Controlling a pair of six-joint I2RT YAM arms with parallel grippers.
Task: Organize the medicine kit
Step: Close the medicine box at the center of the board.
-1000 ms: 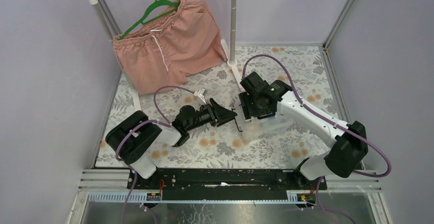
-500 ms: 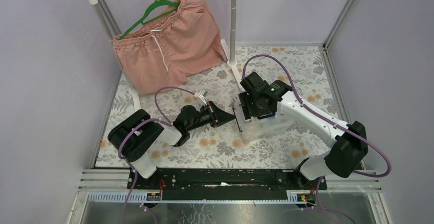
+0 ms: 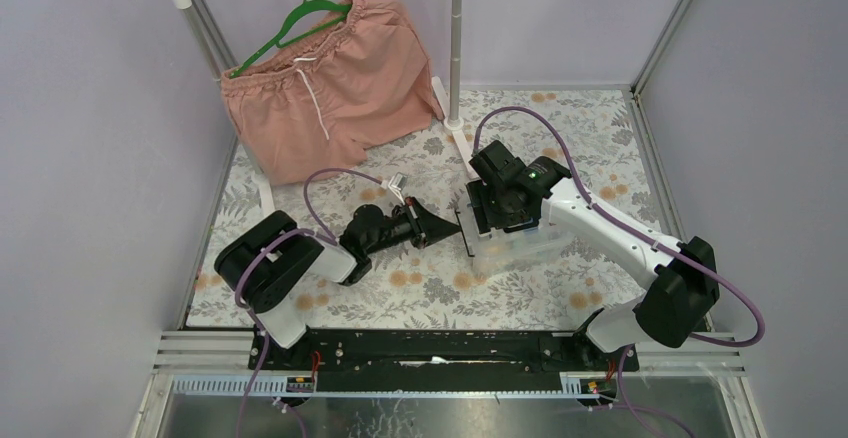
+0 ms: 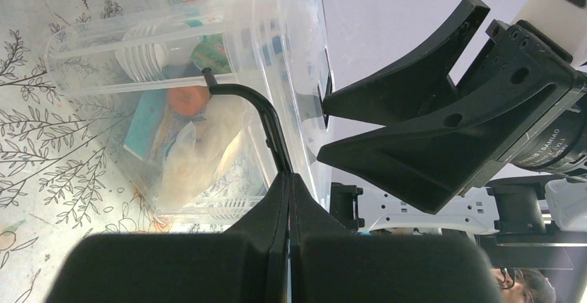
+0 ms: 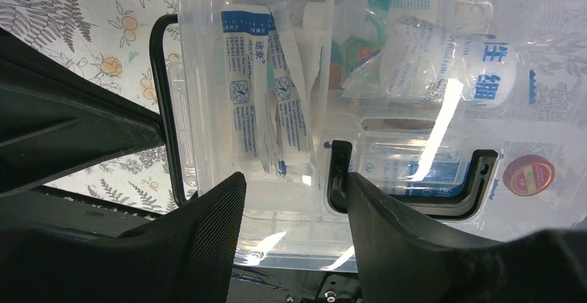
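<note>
The medicine kit is a clear lidded box right of the table's middle. In the left wrist view its black U-shaped handle runs into my left gripper, which is shut on it. The same gripper sits at the box's left end in the top view. My right gripper hovers open over the lid, one finger beside a black lid latch. Through the lid I see blue-printed sachets and a wrapped bandage roll.
Pink shorts hang on a green hanger from a rack at the back left. The rack's upright pole stands just behind the kit. Purple walls close in the floral table on three sides.
My left gripper has closed from open onto the kit's black handle, and its tip is about where it was. The right arm has stayed put.
</note>
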